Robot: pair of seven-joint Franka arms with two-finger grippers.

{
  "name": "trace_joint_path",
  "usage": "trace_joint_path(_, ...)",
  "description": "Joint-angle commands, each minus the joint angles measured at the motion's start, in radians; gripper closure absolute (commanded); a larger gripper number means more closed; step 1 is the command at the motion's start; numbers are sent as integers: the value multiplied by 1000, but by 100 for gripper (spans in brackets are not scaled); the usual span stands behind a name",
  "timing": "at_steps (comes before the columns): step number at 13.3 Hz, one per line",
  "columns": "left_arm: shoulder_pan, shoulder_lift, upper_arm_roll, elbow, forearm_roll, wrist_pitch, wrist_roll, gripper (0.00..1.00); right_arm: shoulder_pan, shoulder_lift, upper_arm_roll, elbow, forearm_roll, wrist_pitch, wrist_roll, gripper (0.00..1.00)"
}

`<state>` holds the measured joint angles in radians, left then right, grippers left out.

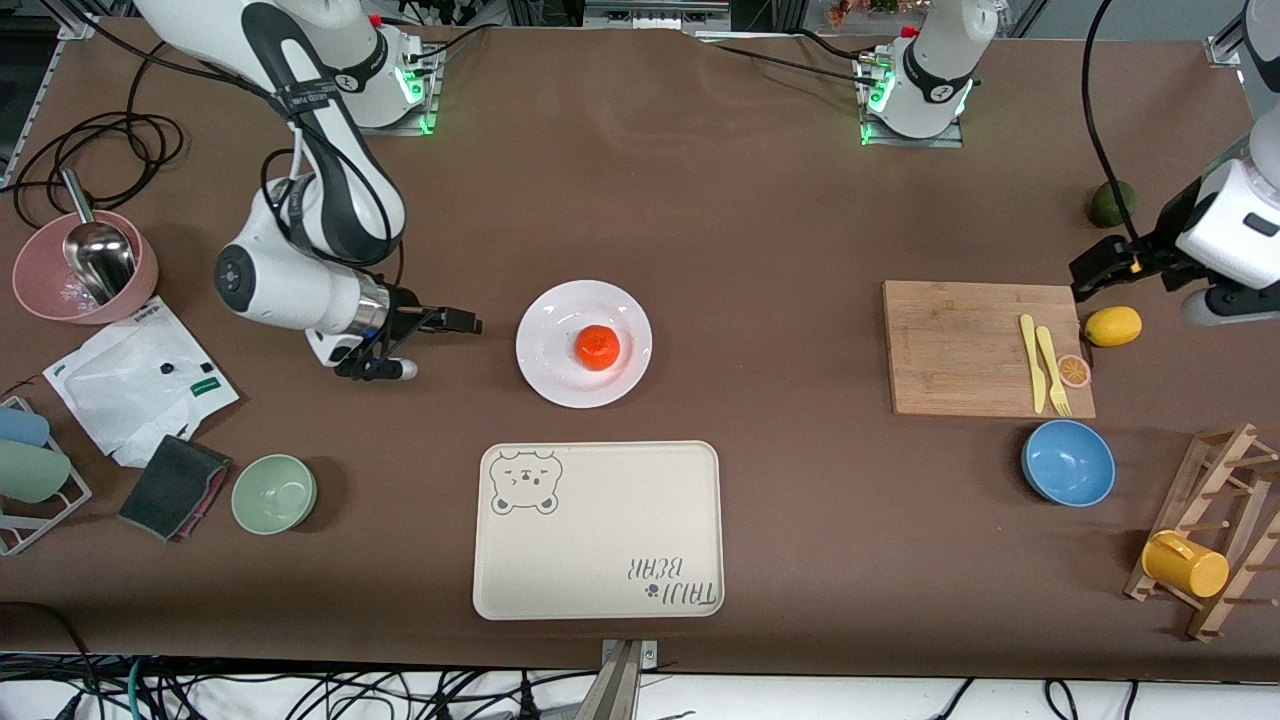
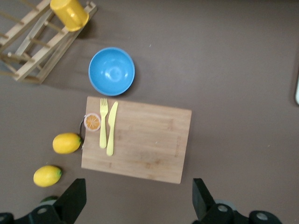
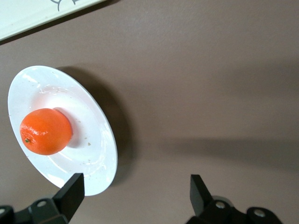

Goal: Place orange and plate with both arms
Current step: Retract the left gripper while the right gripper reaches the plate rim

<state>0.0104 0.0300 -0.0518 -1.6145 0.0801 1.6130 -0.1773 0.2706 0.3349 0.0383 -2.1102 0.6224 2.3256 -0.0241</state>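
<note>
Brown surface (image 1: pixel 760 230) carrying the white plate (image 1: pixel 560 375) at its centre, with the orange (image 1: pixel 597 347) resting on the plate. Beige bear-printed tray (image 1: pixel 598 530) lies nearer the front edge, just apart from the plate. Right gripper (image 1: pixel 462 322) hangs low beside the plate, fingers wide and empty. Left gripper (image 1: pixel 1085 275) (also wide, empty) is over the surface by the wooden cutting board (image 1: pixel 975 345), near a lemon (image 1: pixel 1112 326) at the left arm's end.

The orange (image 1: pixel 597 347), small, round and bright red-orange, is sitting whole in the middle of the plate (image 1: pixel 552 318). The glossy white plate is lying flat mid-table, just farther from the front camera than the beige tray.
</note>
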Motion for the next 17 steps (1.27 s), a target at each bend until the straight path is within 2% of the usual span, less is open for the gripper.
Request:
trace_joint_path(1,-12,-119,13,-134,3,22,19,0,-5,-39,61,-89,81,130,-28,0)
trace_joint_path(4,-23,-81,13,-104,4,13,16,0,-5,-2,95,-88,102,190,-63,0)
trace_joint_path(7,-27,26,9,30,6,-48,18,0,-5,47,110,-70,105,212,-76,0)
trace_joint_path(8,-24,36,9,44,0,-61,21,0,-5,64,118,-54,105,213,-76,0)
trace_joint_path(14,-26,30,6,28,-11,-91,53,0,-5,147,152,8,125,262,-79,0)
trace_joint_path(17,-7,31,9,28,-80,-88,78,0,-4,177,152,50,122,262,-80,0)
